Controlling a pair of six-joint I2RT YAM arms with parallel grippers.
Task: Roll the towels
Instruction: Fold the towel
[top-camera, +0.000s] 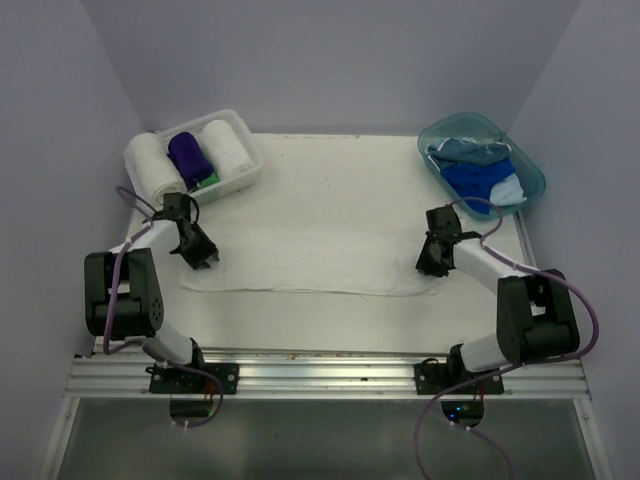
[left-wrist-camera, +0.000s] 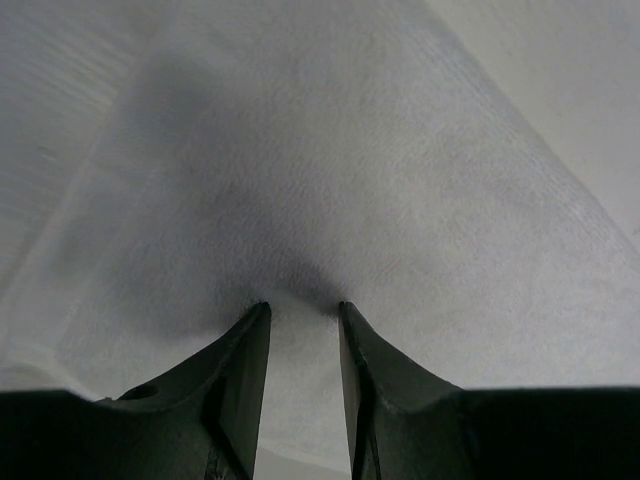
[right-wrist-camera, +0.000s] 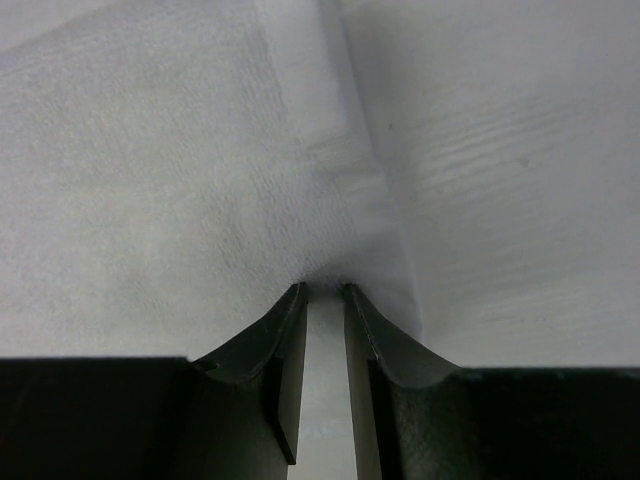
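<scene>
A large white towel (top-camera: 300, 268) lies flat as a long strip across the near half of the table. My left gripper (top-camera: 200, 258) is down on its left end and is part open on the cloth. In the left wrist view the towel (left-wrist-camera: 330, 160) fills the frame and lies under the parted tips of my left gripper (left-wrist-camera: 303, 305). My right gripper (top-camera: 432, 265) is down on the towel's right end. In the right wrist view my right gripper (right-wrist-camera: 320, 288) is part open at the towel's folded edge (right-wrist-camera: 370, 230).
A white lattice basket (top-camera: 252, 152) at the back left holds two rolled white towels (top-camera: 150, 165), a purple roll (top-camera: 188, 155) and a bit of green cloth (top-camera: 208, 182). A teal tub (top-camera: 533, 170) at the back right holds royal blue (top-camera: 478, 182) and pale blue (top-camera: 468, 150) towels.
</scene>
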